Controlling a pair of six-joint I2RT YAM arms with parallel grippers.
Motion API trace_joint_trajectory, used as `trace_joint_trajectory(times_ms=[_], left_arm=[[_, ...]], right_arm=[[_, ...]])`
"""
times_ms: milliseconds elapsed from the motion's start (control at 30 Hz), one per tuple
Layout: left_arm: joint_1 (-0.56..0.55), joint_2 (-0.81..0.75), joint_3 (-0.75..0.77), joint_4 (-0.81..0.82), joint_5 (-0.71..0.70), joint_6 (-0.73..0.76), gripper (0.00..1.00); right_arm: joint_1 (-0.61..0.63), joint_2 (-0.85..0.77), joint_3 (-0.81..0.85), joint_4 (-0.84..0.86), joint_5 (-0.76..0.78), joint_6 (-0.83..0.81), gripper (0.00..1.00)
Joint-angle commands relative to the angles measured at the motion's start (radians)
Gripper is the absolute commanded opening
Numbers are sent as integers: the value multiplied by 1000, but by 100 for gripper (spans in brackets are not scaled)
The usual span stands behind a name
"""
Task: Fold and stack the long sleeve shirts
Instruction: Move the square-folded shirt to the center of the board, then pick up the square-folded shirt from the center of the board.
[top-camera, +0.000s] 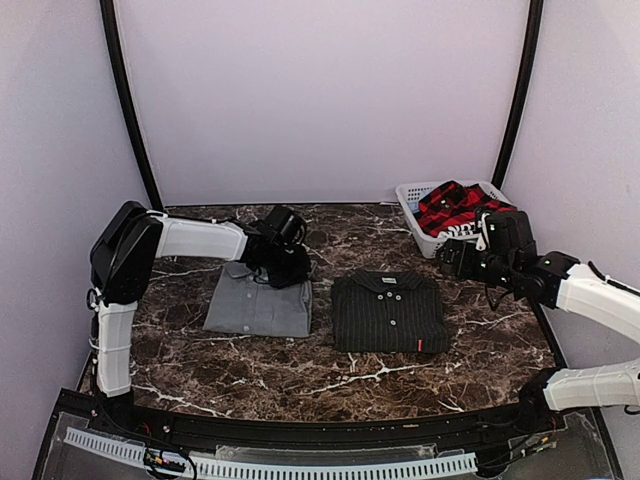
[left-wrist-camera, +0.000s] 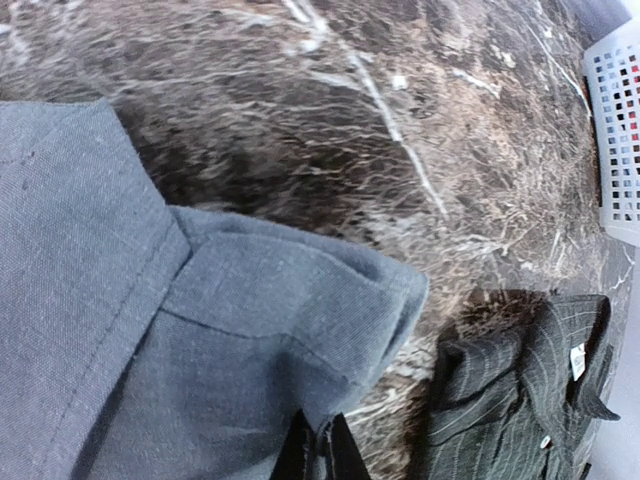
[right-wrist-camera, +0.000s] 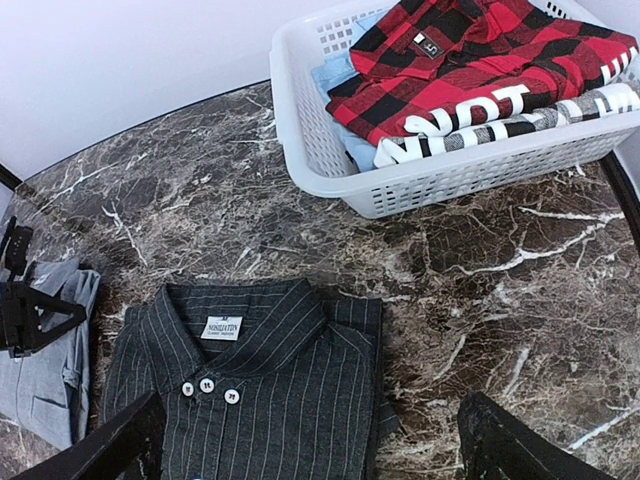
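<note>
Seen from above, the grey shirt (top-camera: 258, 305) lies folded at the left of the bench (top-camera: 300, 370), with the left jaws down at its top right corner. The pinstriped shirt (top-camera: 388, 312) lies folded mid-bench. The plaid shirt (top-camera: 455, 208) sits in the basket (top-camera: 415, 228).

In the left wrist view, the left jaws are pressed together, fingertips (left-wrist-camera: 350, 462) pinching the grey shirt's edge.

In the right wrist view, the right jaws gape wide and empty above the pinstriped shirt.

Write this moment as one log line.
left gripper: shut at grey shirt | right gripper: open, empty | pinstripe shirt: folded | plaid shirt: in basket
</note>
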Motion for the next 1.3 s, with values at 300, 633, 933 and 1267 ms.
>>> trace_joint_trajectory(times_ms=[300,633,933,1267], left_arm=[[-20,48,138,33,106,15,22],[-23,-12,215,-32,180,146,61],[-37,-111,134,-23,269,226,70],[-83,-159,-75,47,378,253,69]], right_arm=[[-8,9,-6,33,-10,-8,99],[-8,25,33,-7,37,-26,99],[-8,57,15,-28,-43,-7,98],[-9,136,-24,-25,-136,46,95]])
